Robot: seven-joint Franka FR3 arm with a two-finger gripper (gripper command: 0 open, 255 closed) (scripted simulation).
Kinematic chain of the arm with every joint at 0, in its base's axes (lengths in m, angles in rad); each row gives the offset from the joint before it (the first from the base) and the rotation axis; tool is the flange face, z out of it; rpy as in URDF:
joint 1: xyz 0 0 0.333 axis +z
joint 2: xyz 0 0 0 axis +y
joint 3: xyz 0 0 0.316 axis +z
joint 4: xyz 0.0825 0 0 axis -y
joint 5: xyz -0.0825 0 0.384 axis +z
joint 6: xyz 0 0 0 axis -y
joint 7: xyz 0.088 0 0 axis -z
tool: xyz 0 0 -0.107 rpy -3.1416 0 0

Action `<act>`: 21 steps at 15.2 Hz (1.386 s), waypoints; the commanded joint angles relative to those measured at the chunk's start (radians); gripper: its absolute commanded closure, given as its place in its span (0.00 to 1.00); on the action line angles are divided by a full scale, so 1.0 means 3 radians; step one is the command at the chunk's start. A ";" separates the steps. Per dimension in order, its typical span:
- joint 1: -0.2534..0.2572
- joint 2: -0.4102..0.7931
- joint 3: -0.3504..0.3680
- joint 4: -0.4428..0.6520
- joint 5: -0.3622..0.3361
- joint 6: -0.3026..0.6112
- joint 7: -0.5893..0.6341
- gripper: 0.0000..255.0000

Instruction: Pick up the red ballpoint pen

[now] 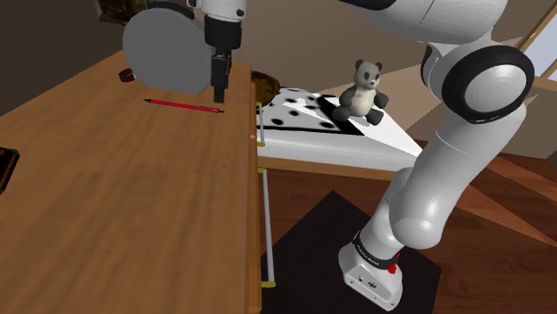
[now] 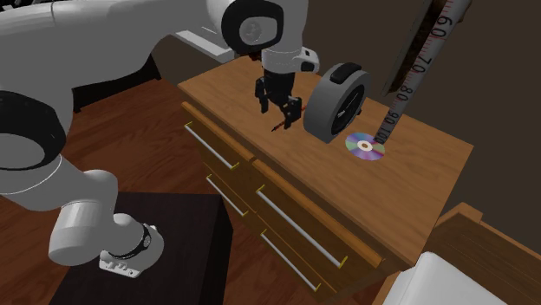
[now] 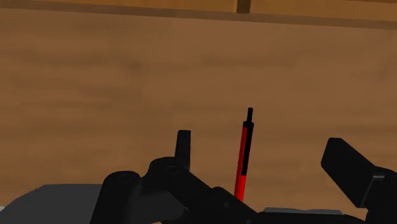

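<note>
One red pen [image 1: 183, 105] lies flat on the wooden worktop [image 1: 116, 196], between the spread fingers of the gripper [image 3: 261, 143]. One tape measure [image 2: 338, 102] stands beside, with one disc [image 2: 364, 146] at its 5 o'clock in the second exterior view.

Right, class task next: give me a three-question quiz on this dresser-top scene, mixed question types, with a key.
1. True or false: the gripper is shut on the red pen.
2. What lies flat beside the tape measure? A) a compact disc B) a spoon C) a door key
3. Fill in: the toy sitting on the bed is a plush ____.
Key: 1 false, the gripper is open with the pen between its fingers; 2 A; 3 panda.
</note>
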 commanded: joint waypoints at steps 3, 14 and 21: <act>0.0016 -0.0012 0.0016 -0.0164 0.0008 0.0139 -0.0028 0.00; 0.0013 -0.0051 0.0014 -0.0378 0.0015 0.0314 -0.0035 1.00; 0.0017 -0.0027 0.0014 -0.0254 0.0011 0.0214 -0.0031 1.00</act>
